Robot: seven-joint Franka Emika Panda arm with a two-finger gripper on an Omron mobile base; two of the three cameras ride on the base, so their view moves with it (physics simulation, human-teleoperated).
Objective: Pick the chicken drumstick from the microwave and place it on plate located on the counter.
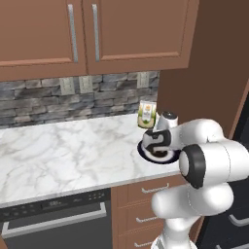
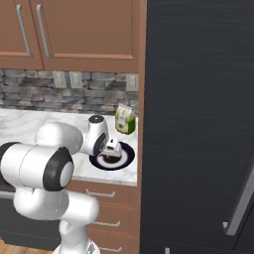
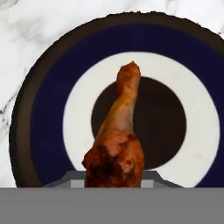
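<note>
Marble counter w/ plate — end effector just above, clenched on chicken drumstick.

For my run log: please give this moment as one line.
gripper: shut on chicken drumstick | position: over plate | counter: not released

Gripped drumstick above navy plate

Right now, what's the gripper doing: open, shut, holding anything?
Gripper: shut on the chicken drumstick, held over the plate on the counter.
</note>
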